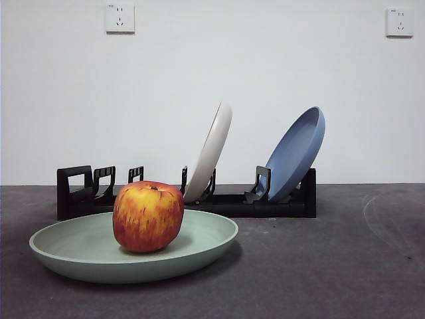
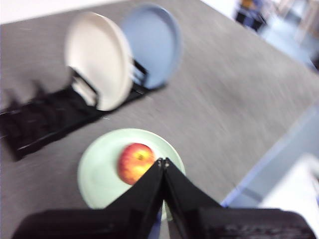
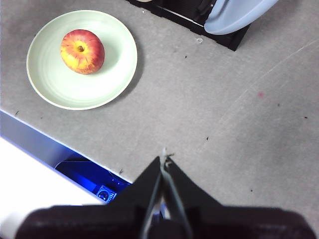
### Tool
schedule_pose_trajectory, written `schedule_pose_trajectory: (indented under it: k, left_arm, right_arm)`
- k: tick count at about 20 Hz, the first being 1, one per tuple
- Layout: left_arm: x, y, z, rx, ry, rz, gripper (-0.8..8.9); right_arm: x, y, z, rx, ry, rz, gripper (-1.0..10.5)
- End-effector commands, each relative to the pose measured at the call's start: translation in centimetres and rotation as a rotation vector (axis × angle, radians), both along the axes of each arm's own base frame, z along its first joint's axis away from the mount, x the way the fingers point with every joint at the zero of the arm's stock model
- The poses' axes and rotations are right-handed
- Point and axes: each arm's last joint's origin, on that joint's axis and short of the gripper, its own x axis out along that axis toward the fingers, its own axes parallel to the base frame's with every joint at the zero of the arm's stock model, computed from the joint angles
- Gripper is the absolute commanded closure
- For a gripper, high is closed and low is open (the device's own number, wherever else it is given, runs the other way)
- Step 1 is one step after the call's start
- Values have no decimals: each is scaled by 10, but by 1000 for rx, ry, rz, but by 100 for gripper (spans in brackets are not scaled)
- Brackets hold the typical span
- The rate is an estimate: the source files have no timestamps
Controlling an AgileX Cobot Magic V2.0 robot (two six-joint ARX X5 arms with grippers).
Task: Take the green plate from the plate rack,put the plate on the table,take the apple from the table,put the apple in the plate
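Observation:
The apple [image 1: 148, 216] sits in the green plate [image 1: 73, 249], which lies flat on the table [image 1: 332, 266] in front of the plate rack [image 1: 80, 196]. The apple [image 2: 135, 162] and the plate [image 2: 97, 172] show in the blurred left wrist view, and the apple [image 3: 82, 51] and the plate [image 3: 114, 69] show in the right wrist view. My left gripper [image 2: 162, 162] is shut and empty, high above the plate. My right gripper [image 3: 163, 160] is shut and empty, above the table's front edge, away from the plate. Neither arm shows in the front view.
A cream-white plate [image 1: 211, 149] and a blue plate [image 1: 297, 153] lean in the rack's slots. They also show in the left wrist view as the cream-white plate [image 2: 94, 57] and the blue plate [image 2: 154, 42]. The table's front edge [image 3: 60, 142] runs below the right gripper.

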Motion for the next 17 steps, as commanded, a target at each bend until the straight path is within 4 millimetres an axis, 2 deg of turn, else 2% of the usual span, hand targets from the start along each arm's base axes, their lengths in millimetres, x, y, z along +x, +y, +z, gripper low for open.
schedule_pose_trajectory:
  k: [1,3,5,7,9,12,15,17]
  left_arm:
    - [3,16,3,-69,-19,213,817]
    - [-4,30,6,-112,-62,375,817]
    - [-16,37,1,-131,-142,457,817]
    - [-23,41,-15,-151,-260,487,817]
    - [-23,41,-42,-166,-381,464,817]
    - [-13,40,-93,-194,-512,431,817]
    - [10,41,-144,-182,-543,461,817]
    - [23,41,-169,-177,-535,468,817]
  right_arm:
    - [-1,-1,-3,-22,19,-9,946]
    - [-1,-1,-3,-21,19,-9,946]
    - [-1,-1,-3,-22,19,-9,946]
    - [-1,-1,-3,-21,18,-9,946]
    - [-1,-1,-3,-21,19,-9,946]
    - [-1,-1,-3,-21,18,-9,946]
    - [-1,-1,-3,-21,18,-10,946]
    - [-1,-1,-3,-20,18,-9,946]
